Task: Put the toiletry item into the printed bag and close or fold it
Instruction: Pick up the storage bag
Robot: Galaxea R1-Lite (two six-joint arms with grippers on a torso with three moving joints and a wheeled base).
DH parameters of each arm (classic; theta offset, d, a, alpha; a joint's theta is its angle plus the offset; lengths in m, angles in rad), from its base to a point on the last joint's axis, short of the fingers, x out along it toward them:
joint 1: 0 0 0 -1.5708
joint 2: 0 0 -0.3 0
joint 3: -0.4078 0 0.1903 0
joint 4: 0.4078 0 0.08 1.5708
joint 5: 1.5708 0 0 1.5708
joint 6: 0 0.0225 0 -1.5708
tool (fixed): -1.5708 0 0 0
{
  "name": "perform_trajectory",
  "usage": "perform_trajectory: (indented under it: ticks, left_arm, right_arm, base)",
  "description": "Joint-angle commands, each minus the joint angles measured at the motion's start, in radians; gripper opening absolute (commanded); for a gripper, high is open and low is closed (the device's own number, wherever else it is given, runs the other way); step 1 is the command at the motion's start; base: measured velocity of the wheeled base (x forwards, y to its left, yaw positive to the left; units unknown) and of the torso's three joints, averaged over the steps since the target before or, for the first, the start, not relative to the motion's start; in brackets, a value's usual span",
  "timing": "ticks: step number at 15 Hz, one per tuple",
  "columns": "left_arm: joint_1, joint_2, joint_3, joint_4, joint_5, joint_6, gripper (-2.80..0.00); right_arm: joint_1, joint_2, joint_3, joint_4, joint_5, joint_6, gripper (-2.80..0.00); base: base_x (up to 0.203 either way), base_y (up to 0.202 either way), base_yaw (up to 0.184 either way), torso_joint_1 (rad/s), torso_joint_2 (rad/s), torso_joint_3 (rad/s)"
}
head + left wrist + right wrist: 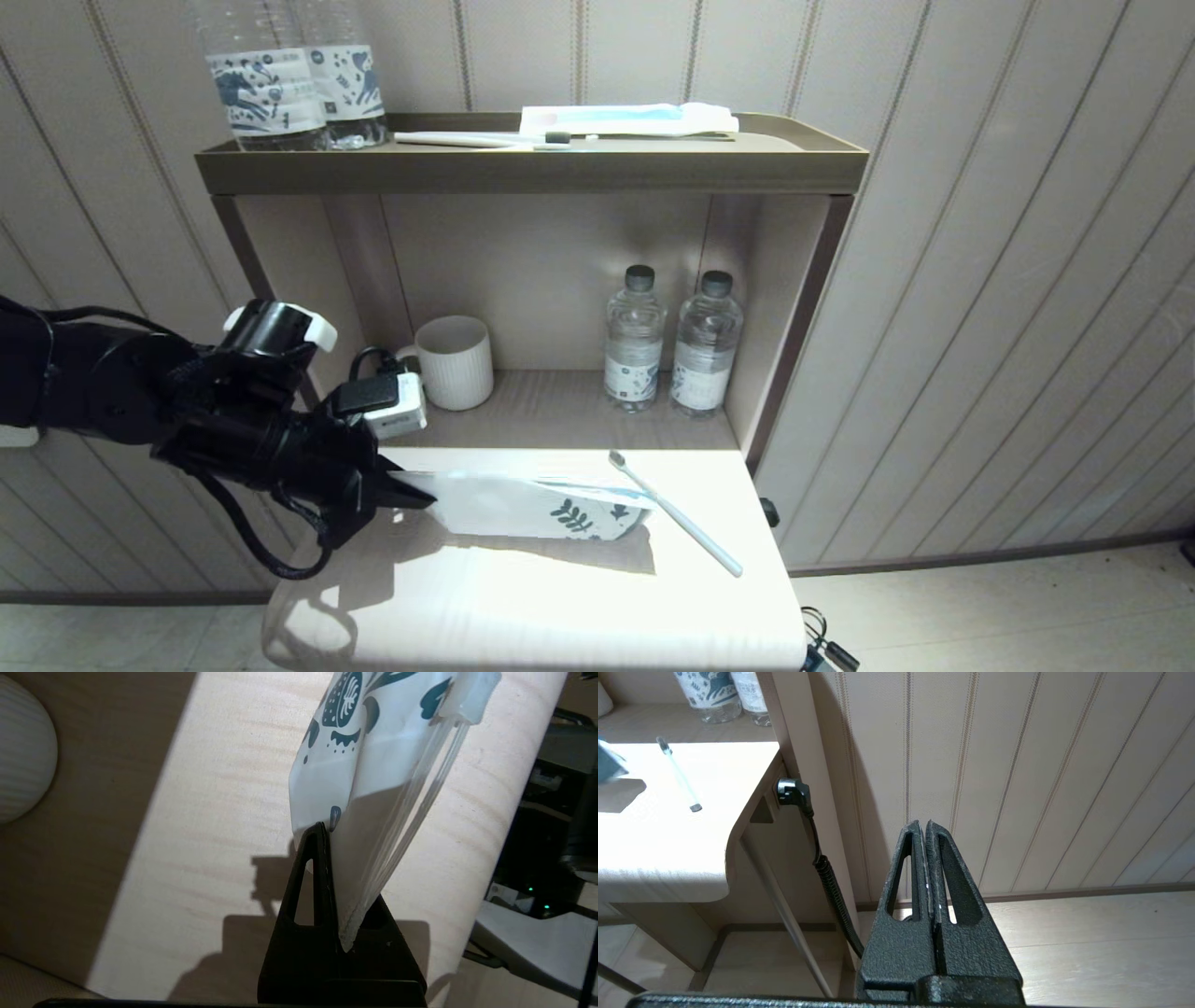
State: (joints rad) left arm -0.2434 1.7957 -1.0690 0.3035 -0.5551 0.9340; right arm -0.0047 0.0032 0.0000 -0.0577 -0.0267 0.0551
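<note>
The printed bag [532,505] is a white pouch with dark teal leaves. It hangs tilted over the pale counter [523,597], its leafy end low near the toothbrush. My left gripper [411,492] is shut on the bag's plain end, lifting it. In the left wrist view the bag [369,765] rises from my left gripper [334,858], its strip-seal edge showing. The toothbrush [677,514], slim and pale, lies diagonally on the counter right of the bag, also seen as the toothbrush [679,774]. My right gripper [925,828] hangs shut and empty off the counter's right side, near the wall.
A white ribbed cup [454,361] and two water bottles [672,341] stand in the shelf recess behind the counter. On the top shelf [532,168] sit two bottles, a white toothbrush with dark bristles [485,140] and a white-and-blue packet [625,119]. A black cable [826,877] hangs beside the counter.
</note>
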Motion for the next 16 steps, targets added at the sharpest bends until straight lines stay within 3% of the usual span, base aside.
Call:
perform_trajectory:
  ticks: [1,4,7,15,16]
  left_arm:
    - [0.000,-0.035,-0.033,0.080,-0.004,-0.011,-2.80]
    - [0.007,-0.080,-0.076,0.252,0.003,-0.018,-2.80]
    - [0.044,-0.108,-0.051,0.255,0.037,-0.011,-2.80]
    - [0.046,-0.110,0.005,0.246,0.078,0.004,-2.80]
    - [0.048,-0.109,0.021,0.224,0.077,0.018,0.00]
  right_arm:
    - [0.000,0.000,0.000,0.001,0.002,-0.003,-2.80]
    - [0.000,0.000,0.000,-0.001,0.004,-0.003,-2.80]
    - [0.000,0.000,0.000,-0.001,0.004,-0.003,-2.80]
    - [0.000,0.000,0.000,-0.001,0.004,-0.001,-2.80]
    - [0.000,0.000,0.000,-0.001,0.004,-0.001,-2.80]
  base:
    - [0.000,0.000,0.000,0.000,0.00,0.000]
    - [0.000,0.000,0.000,0.000,0.00,0.000]
    - [0.000,0.000,0.000,0.000,0.00,0.000]
    - [0.000,0.000,0.000,0.000,0.00,0.000]
    - [0.000,0.000,0.000,0.000,0.00,0.000]
